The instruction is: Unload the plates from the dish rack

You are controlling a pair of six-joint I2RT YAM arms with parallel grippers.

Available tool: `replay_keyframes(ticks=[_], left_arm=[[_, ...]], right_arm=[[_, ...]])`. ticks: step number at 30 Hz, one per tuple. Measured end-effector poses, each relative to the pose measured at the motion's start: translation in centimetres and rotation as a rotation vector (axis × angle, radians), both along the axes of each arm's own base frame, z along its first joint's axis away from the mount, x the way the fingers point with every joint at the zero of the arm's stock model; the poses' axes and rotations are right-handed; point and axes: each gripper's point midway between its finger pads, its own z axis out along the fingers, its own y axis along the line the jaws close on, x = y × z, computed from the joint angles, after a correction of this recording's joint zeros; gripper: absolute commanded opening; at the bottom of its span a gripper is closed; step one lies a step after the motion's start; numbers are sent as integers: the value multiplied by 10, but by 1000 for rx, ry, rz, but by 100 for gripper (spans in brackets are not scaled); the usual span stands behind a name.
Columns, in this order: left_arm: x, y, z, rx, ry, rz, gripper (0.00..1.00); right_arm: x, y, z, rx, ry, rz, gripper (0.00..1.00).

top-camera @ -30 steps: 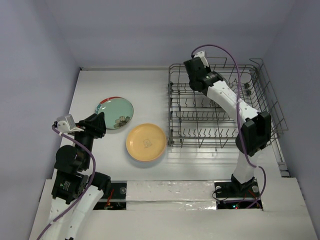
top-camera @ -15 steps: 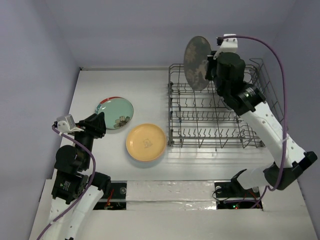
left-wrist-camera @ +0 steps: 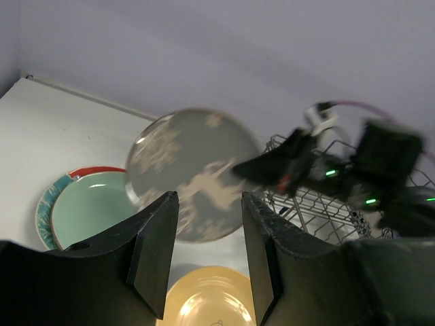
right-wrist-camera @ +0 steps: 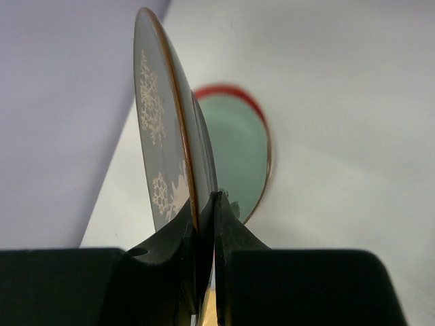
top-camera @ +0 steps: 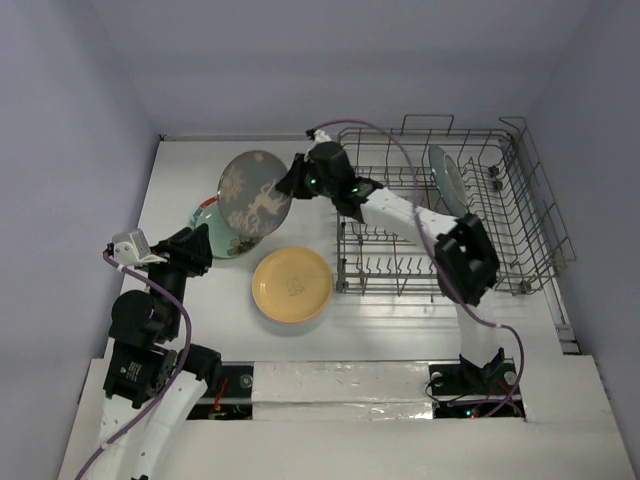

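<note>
My right gripper is shut on the rim of a grey plate with a white pattern, holding it tilted above the table, left of the dish rack. In the right wrist view the gripper pinches this plate, with a mint green plate on the table beyond. The mint plate lies on a red-and-teal rimmed plate, partly hidden. A yellow-orange plate lies flat nearby. One pale plate stands upright in the rack. My left gripper is open and empty.
The left wrist view shows the grey plate, the mint plate, the yellow plate and the rack's corner. Walls close in at the left and back. The right arm's cable runs over the rack.
My right arm has lifted the grey patterned plate out of the rack and carried it left, over the table near the mint plate. The left arm has not moved.
</note>
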Motion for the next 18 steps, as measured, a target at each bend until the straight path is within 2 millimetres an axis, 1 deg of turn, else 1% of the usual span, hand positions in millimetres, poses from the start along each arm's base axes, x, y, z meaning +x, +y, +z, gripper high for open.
replay_keyframes(ticks=[1, 3, 5, 7, 10, 13, 18], left_arm=[[0, 0, 0, 0, 0, 0, 39], [0, 0, 0, 0, 0, 0, 39], [0, 0, 0, 0, 0, -1, 39], [0, 0, 0, 0, 0, -1, 40], [0, 0, 0, 0, 0, -1, 40], [0, 0, 0, 0, 0, -1, 40], [0, 0, 0, 0, 0, -1, 40]], right_arm=[[0, 14, -23, -7, 49, 21, 0], [-3, 38, -62, -28, 129, 57, 0], [-5, 59, -88, -33, 177, 82, 0], [-7, 75, -103, -28, 214, 98, 0], [-9, 87, -115, -7, 258, 104, 0], [-11, 91, -115, 20, 290, 96, 0], [-11, 95, -112, 64, 320, 81, 14]])
